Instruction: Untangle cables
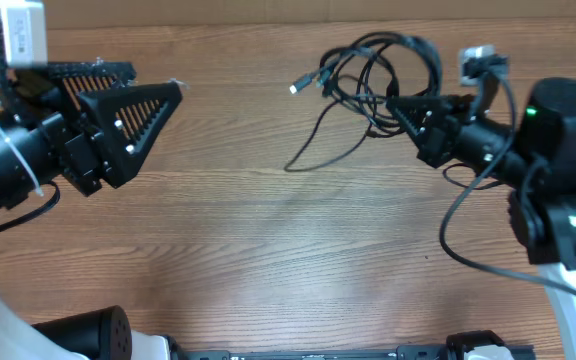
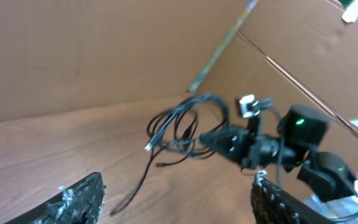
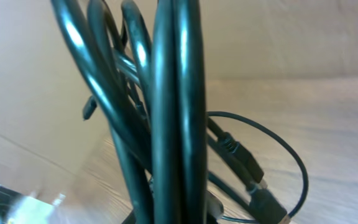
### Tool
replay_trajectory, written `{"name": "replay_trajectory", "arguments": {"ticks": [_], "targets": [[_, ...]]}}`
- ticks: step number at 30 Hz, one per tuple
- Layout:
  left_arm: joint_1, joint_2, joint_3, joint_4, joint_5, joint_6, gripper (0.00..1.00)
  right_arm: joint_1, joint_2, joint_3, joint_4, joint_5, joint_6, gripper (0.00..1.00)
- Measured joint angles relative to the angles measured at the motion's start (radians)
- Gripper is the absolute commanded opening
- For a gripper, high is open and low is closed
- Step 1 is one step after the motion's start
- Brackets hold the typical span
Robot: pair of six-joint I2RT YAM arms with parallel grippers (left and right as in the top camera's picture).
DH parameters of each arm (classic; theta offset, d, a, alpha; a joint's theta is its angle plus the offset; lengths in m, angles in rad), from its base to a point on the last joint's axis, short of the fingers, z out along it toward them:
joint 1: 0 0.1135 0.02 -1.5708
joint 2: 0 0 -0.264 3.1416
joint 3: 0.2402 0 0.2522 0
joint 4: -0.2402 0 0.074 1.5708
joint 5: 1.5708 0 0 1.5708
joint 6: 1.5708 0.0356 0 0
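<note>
While clamped, cables (image 1: 366, 100) trail leftward.

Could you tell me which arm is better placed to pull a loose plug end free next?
Probably the left: the right gripper seems clamped on the cables, anchoring them, while the left gripper is open, empty and faces the loose plug.

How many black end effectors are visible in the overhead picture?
2. The left black triangular end effector is at the left, open and empty; the right black end effector, upper right, is shut on the tangled thin black cables. None seems hidden.
</note>
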Motion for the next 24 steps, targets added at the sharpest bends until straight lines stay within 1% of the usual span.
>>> {"name": "replay_trajectory", "arguments": {"ticks": [3, 5, 11, 14, 18, 22, 23, 24], "targets": [[-0.048, 0.000, -0.065, 0.000, 0.005, 0.042, 0.77, 0.000, -0.012, 0.046, 0.009, -0.029, 0.047, 0.04], [-0.104, 0.000, -0.126, 0.000, -0.013, 0.070, 0.77, 0.000, -0.014, 0.064, 0.023, -0.050, 0.080, 0.04], [-0.288, 0.003, -0.346, 0.000, -0.140, 0.180, 0.77, 0.000, -0.013, 0.077, 0.098, -0.141, 0.192, 0.04], [-0.346, 0.008, -0.433, 0.000, -0.177, 0.256, 0.77, 0.000, -0.013, 0.077, 0.148, -0.203, 0.251, 0.04], [-0.387, 0.014, -0.518, 0.010, -0.203, 0.355, 0.77, 0.000, -0.013, 0.077, 0.220, -0.283, 0.328, 0.04], [-0.393, 0.014, -0.573, 0.037, -0.212, 0.406, 0.74, 0.000, -0.013, 0.080, 0.283, -0.332, 0.403, 0.04], [-0.393, 0.014, -0.588, 0.043, -0.212, 0.413, 0.72, 0.000, -0.013, 0.081, 0.303, -0.343, 0.425, 0.04], [-0.393, 0.014, -0.597, 0.047, -0.213, 0.418, 0.65, 0.000, -0.013, 0.082, 0.314, -0.346, 0.436, 0.04]]}}
